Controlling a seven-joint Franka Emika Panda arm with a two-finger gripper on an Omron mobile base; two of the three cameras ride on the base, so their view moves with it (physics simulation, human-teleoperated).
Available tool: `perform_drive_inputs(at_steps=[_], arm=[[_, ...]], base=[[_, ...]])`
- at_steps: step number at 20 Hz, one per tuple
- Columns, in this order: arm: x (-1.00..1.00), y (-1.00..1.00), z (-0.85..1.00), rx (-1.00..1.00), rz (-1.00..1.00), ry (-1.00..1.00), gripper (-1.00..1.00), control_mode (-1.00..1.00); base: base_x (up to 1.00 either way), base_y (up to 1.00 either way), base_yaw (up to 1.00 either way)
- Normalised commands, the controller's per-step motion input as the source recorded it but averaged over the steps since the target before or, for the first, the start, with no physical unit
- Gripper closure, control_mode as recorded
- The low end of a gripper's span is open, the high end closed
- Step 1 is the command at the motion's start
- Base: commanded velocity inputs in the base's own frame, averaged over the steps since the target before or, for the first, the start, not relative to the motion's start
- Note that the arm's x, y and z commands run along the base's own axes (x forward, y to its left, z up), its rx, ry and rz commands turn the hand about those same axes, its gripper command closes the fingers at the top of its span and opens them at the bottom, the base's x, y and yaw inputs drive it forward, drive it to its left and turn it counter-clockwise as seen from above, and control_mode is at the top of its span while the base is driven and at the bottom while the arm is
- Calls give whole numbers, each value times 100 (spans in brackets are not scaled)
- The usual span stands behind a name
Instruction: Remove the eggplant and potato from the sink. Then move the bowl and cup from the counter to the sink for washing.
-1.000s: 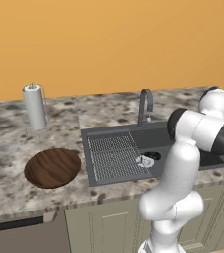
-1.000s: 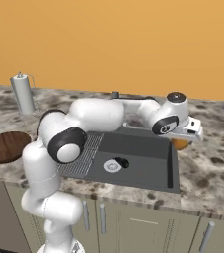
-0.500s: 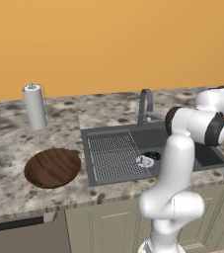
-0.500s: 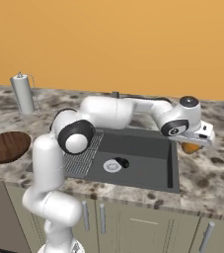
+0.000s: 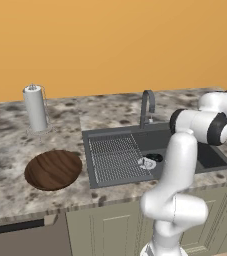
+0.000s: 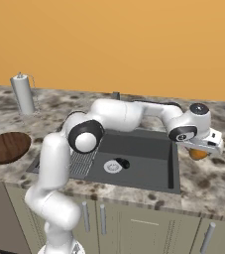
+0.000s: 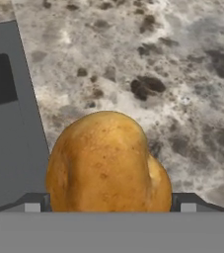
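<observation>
Swung farther right since the earlier frame, the tool [image 6: 203, 150] now hangs past the sink [image 6: 153, 171] rim over the table [image 6: 218, 181]. Left of it the eggplant [image 6: 125, 162] lies in the basin. Its fingers stand spread wide, the potato [image 7: 106, 163] between them.

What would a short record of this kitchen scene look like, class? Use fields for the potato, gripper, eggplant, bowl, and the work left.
potato: potato between the gripper fingers, above the counter to the right of the sink
gripper: jaws wide around the potato
eggplant: eggplant lies in the basin beside the drain
bowl: bowl sits on the counter left of the sink
work left: potato not yet set down; eggplant and bowl not yet moved
</observation>
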Motion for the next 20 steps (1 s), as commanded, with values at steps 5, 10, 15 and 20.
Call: perform_drive_inputs(at_steps=[5,10,15,20], arm=[[2,-5,-36,-1,0,0,100,-100],[5,0,-38,-1,0,0,100,-100],[3,0,-37,0,0,1,100,-100],[3,-1,-34,0,0,3,100,-100]], base=[[0,0,0],[0,0,0],[0,0,0],[0,0,0]])
